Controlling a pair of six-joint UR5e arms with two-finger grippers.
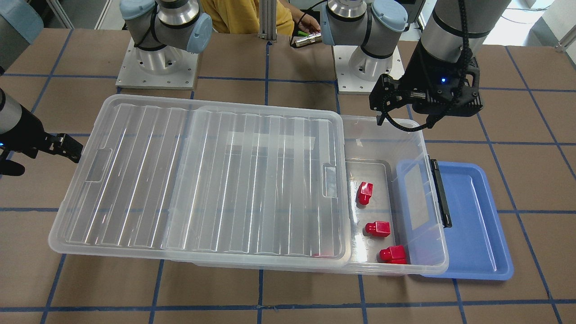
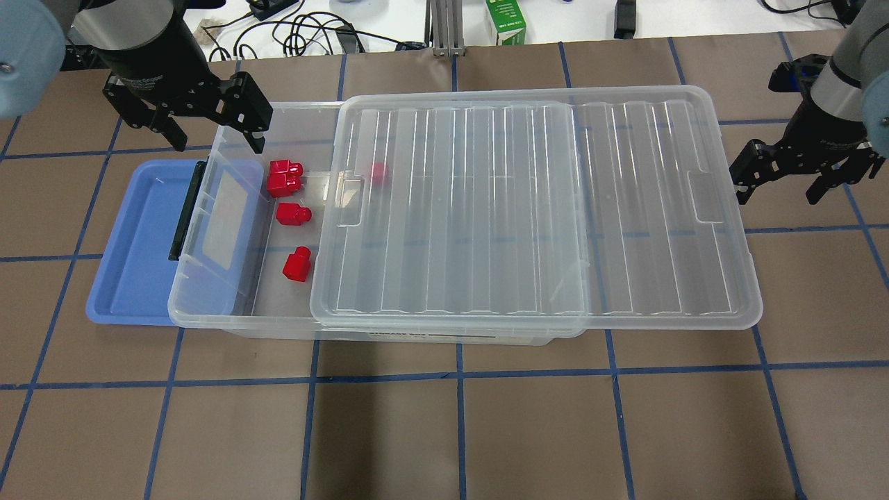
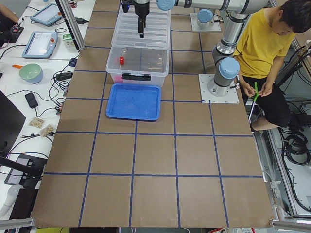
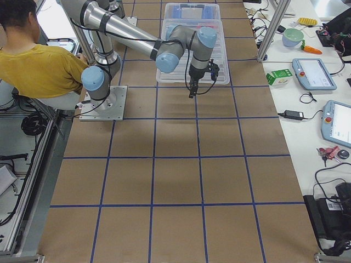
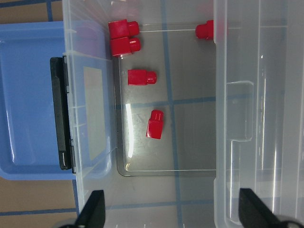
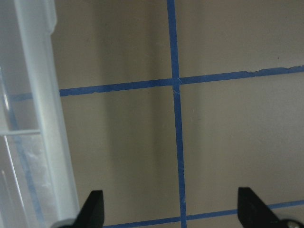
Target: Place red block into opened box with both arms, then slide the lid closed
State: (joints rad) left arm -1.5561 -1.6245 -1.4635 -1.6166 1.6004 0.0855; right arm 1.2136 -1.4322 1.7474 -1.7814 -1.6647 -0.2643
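Box (image 2: 208, 229) with red blocks (image 2: 294, 214), lid (image 2: 528, 208) ajar

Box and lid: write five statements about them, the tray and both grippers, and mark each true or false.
1. The lid covers the whole box. False: the end by the black latch is uncovered.
2. Red blocks lie on the box floor in the uncovered part. True.
3. The left gripper holds a red block. False: it hangs open and empty over that end.
4. The blue tray lies partly under the box's latch end. True.
5. The right gripper is shut on the lid. False: it is open, beside the lid's far end.
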